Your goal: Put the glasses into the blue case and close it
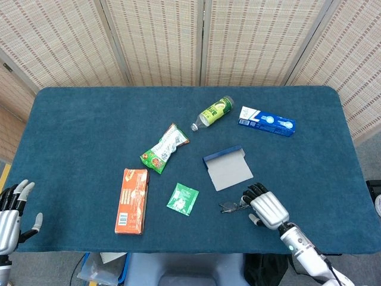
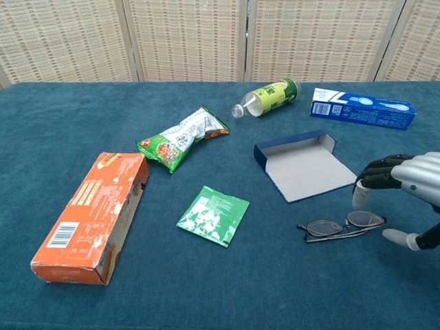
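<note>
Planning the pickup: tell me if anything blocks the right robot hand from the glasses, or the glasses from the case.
Nothing visible does. The right robot hand hovers right beside the glasses, and only bare tablecloth lies between them and the open blue case.

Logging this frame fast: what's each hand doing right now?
Left hand: open, holding nothing, at the table's near left edge.
Right hand: open, fingers spread above the glasses, not gripping them.
</note>
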`<move>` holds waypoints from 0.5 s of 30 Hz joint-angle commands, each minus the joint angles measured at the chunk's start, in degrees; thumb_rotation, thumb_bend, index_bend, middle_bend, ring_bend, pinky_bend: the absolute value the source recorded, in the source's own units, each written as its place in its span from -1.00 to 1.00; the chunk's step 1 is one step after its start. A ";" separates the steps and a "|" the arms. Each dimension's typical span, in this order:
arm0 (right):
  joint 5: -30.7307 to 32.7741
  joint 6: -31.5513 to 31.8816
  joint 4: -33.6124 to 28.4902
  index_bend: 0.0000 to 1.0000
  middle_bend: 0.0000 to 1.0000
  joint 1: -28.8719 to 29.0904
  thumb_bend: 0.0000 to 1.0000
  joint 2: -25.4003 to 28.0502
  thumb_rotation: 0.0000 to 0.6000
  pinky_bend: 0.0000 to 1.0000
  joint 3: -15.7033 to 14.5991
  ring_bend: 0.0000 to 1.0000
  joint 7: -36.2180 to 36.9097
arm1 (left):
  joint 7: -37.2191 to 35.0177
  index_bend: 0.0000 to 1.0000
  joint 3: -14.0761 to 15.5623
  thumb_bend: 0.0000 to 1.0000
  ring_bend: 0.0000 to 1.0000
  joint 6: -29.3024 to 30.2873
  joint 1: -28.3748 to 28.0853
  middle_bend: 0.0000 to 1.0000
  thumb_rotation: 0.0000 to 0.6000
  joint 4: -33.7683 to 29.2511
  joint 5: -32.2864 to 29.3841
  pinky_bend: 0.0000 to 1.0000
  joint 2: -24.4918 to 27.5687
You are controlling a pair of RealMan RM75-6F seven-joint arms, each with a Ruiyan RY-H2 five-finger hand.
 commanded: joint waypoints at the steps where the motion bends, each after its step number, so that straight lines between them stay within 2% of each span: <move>1: 0.98 -1.61 2.13 -0.29 -0.52 1.63 -0.31 -2.04 1.00 -0.75 0.52 -0.76 0.06 | -0.15 -0.84 0.01 -0.15 -1.00 -0.05 0.06 -1.00 1.00 0.20 -0.08 -1.00 -0.09; 15: 3.68 -5.50 7.04 -0.22 -0.54 6.01 -0.28 -6.90 1.00 -0.75 1.03 -0.78 -0.56 | -1.01 -0.84 0.13 -0.15 -1.00 -0.03 0.65 -1.00 1.00 1.33 -0.53 -1.00 -0.44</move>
